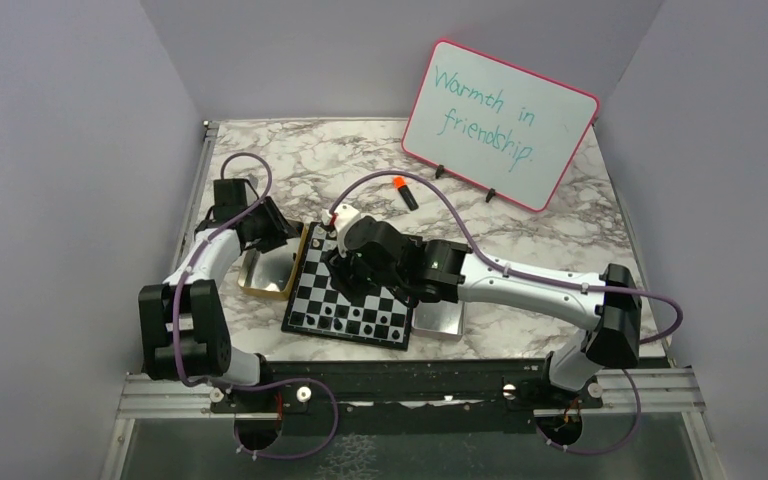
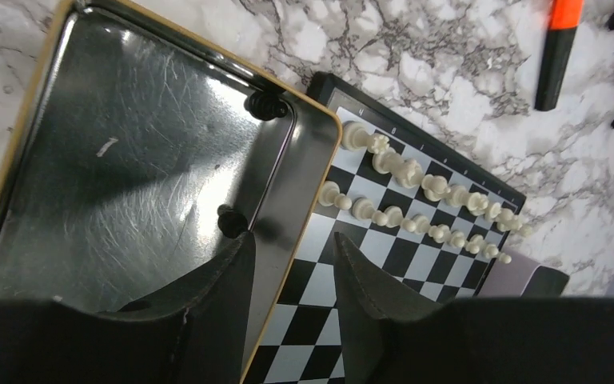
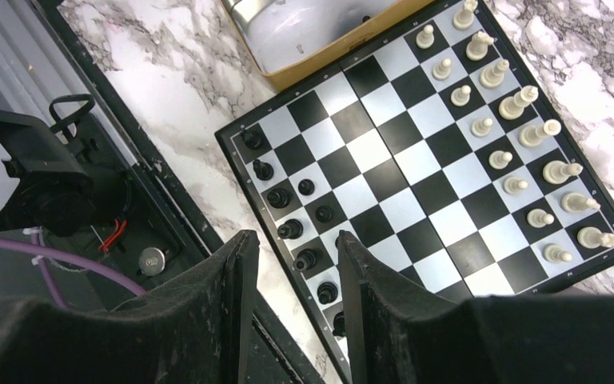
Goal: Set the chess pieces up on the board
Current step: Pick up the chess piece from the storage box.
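The board point(image 1: 312, 300) lies mid-table and also shows in the right wrist view point(image 3: 404, 212). Pale chess pieces point(image 3: 520, 152) fill two rows at its far side, also seen in the left wrist view point(image 2: 424, 196). Several black pieces point(image 3: 290, 230) stand along the near side. Two black pieces point(image 2: 230, 218) lie in the gold tray point(image 2: 320, 136). My left gripper point(image 2: 292, 240) is open and empty over the tray's rim beside the board. My right gripper point(image 3: 292, 238) is open and empty above the board's black-piece edge.
The gold tray point(image 1: 268, 275) touches the board's left side. A silver metal tray point(image 1: 438, 320) sits at the board's right. An orange-capped marker point(image 1: 404, 192) lies behind the board. A pink-framed whiteboard point(image 1: 500, 120) stands at the back right.
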Action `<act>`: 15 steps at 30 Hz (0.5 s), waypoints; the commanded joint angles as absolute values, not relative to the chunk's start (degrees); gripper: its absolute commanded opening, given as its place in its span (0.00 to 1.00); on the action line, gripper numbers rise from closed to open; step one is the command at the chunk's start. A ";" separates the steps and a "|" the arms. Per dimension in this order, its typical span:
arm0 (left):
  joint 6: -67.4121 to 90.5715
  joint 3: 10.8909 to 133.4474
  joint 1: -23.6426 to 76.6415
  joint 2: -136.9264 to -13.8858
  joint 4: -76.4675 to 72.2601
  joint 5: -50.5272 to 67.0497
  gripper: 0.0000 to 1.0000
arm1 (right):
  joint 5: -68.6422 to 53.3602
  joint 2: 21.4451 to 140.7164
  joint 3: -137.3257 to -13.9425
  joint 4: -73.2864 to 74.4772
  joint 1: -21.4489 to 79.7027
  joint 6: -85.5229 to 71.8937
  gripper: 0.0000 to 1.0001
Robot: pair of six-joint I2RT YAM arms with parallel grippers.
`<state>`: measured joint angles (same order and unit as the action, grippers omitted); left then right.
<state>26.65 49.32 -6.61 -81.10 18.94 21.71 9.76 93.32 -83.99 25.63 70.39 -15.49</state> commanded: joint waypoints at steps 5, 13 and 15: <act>22.16 52.11 -4.89 -84.14 20.54 15.21 0.42 | 11.87 89.23 -80.75 23.06 70.40 -16.68 0.46; 21.34 55.02 -3.63 -85.81 16.99 12.29 0.38 | 11.58 88.54 -80.11 22.38 70.40 -16.64 0.46; 20.95 55.87 -2.99 -87.10 16.73 10.94 0.38 | 11.44 88.57 -79.95 22.10 70.40 -16.60 0.46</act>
<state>22.79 52.99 -4.32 -85.06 19.18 14.52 10.31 90.24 -80.49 24.45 70.39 -16.08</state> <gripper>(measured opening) 0.386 0.462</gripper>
